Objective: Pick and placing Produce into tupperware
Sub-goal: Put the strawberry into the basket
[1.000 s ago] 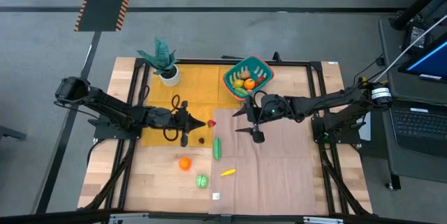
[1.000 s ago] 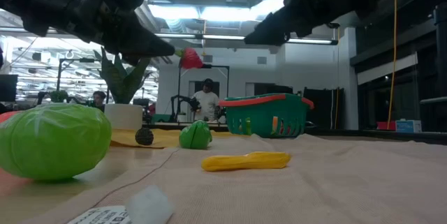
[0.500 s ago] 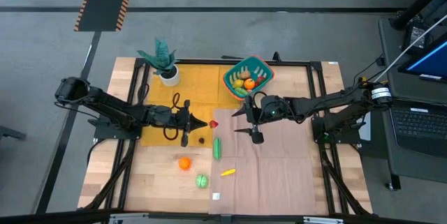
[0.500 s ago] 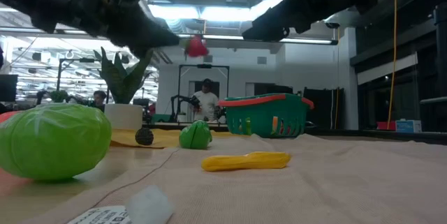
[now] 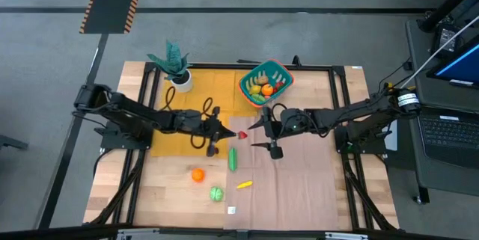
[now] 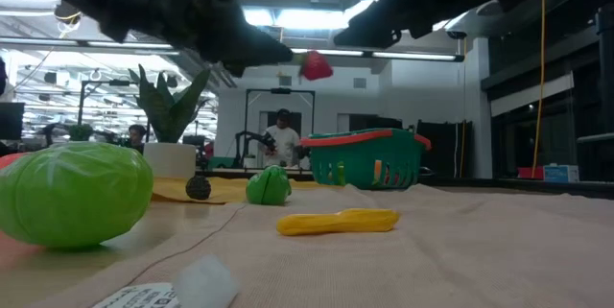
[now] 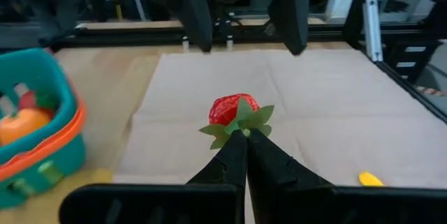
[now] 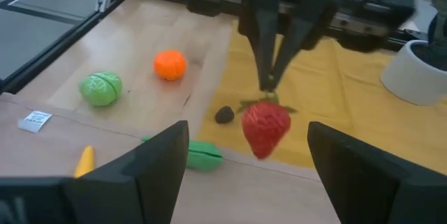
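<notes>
1. Moved since a second ago: small red toy strawberry point(image 5: 242, 132), carried rightward, now hanging above the tan cloth mat point(image 5: 299, 173), between both grippers.
2. Pinched by its green leaves in the left gripper point(image 5: 228, 131), fingers pressed together; suggests a handover.
3. Right gripper point(image 5: 263, 132) facing it, fingers spread, holding nothing.
4. Teal slotted plastic tupperware with orange-red rim point(image 5: 248, 80) near, beyond; open air between.

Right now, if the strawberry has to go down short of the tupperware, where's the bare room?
Bare: the brown mat right of the yellow pepper, out to the table's right edge, and the orange cloth between plant pot and tupperware. Crowded: around the cucumber, orange and green cabbage, and mid-table where the left gripper holds the strawberry before the open right gripper.
</notes>
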Controlling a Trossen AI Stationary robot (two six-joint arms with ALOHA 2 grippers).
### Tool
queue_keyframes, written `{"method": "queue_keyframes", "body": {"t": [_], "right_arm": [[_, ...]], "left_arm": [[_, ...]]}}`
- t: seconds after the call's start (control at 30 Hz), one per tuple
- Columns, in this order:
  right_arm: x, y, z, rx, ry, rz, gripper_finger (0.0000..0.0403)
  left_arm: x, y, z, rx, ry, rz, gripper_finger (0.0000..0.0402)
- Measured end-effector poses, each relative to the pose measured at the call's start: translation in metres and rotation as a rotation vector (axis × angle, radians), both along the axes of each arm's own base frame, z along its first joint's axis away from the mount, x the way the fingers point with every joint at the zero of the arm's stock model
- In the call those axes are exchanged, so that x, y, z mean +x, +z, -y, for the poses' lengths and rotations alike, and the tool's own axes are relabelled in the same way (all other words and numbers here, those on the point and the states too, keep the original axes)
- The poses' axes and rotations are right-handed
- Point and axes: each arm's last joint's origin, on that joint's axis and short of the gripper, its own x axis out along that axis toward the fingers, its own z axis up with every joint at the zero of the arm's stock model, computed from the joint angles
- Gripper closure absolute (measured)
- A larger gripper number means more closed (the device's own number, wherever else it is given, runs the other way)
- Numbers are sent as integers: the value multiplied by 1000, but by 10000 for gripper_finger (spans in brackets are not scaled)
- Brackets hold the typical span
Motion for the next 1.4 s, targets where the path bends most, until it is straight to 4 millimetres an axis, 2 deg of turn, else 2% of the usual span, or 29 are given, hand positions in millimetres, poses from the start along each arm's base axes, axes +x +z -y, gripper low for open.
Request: {"method": "queue_keyframes", "body": {"t": [0.53,1.13,1.4], "right_arm": [[-1,-2,-6,-12,-3,-13,111],[-2,-6,-6,-14,-4,-52,111],[-2,-5,-6,-14,-4,-52,111]], "left_arm": [[39,11,-2,54,-51,-54,401],[39,17,-2,74,-57,-47,401],[45,27,-2,100,-72,-35,401]]}}
